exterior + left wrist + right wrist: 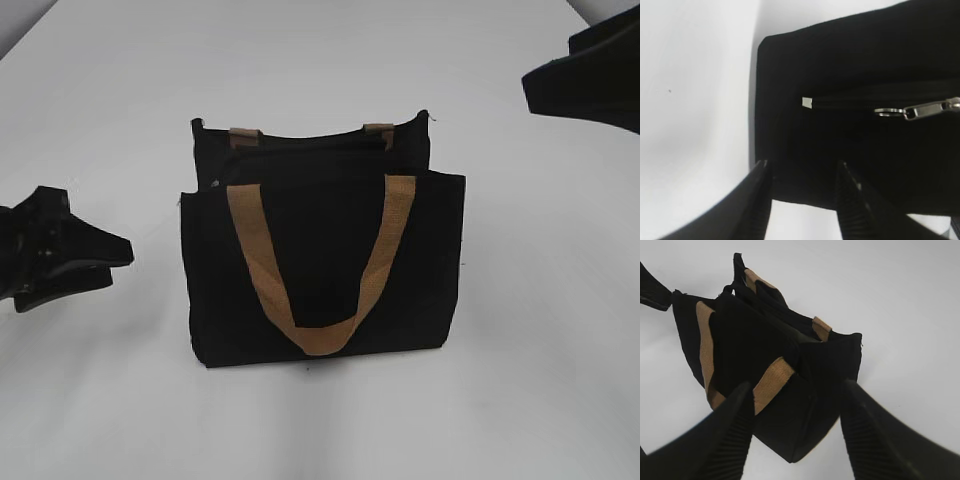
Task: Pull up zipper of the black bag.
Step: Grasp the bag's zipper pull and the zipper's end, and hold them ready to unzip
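The black bag (320, 260) stands upright on the white table, its tan handle (320, 335) hanging down the front. My left gripper (118, 258) is open just left of the bag, a short gap away. In the left wrist view its fingers (802, 167) frame the bag's side panel (840, 75), where the zipper (850, 103) shows with a silvery ring pull (890, 112) and metal slider (935, 108). My right gripper (535, 85) is open, high at the upper right. In the right wrist view its fingers (795, 390) frame the bag's corner (805, 390) from above.
The white table (320, 60) surrounds the bag on all sides. The second tan handle's ends (245, 135) show at the bag's back top edge. The left gripper's tip (652, 292) shows in the right wrist view at the far left.
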Available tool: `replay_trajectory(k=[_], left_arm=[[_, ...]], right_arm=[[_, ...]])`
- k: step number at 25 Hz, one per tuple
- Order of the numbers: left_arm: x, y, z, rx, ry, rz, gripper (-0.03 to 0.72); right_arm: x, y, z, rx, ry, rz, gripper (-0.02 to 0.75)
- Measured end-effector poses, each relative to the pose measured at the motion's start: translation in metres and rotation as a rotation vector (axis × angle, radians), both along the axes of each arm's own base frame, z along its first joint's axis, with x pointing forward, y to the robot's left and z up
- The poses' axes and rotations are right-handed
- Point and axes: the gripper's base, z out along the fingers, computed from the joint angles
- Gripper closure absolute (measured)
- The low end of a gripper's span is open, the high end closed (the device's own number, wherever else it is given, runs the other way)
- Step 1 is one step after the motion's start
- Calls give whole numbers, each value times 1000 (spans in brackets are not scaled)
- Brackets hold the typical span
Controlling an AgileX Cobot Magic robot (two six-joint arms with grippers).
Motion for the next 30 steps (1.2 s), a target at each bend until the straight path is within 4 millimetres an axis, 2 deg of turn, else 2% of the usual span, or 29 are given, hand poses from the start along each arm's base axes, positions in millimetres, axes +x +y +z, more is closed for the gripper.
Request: replay_trajectory(k=[3, 6, 12, 15, 20, 25, 30], left_arm=[[1, -2, -4, -49, -45, -98, 371], [6, -7, -5, -57, -173, -192, 365], [10, -9, -17, 88, -408, -400, 328], [11, -12, -27, 99, -471, -490, 326], [19, -16, -41, 89, -499, -556, 326], [41, -22, -39, 133, -542, -579, 326], [43, -38, -41, 186, -568, -646, 323]], right_arm=[[0, 0, 0, 0, 0, 0, 305], [0, 0, 0, 0, 0, 0, 305], [-1, 0, -1, -1, 8, 6, 305], [-1, 1, -1, 1, 14, 10, 305], [-1, 1, -1, 3, 16, 11, 305], [-1, 1, -1, 7, 17, 11, 305], [-1, 1, -1, 6, 18, 12, 305]])
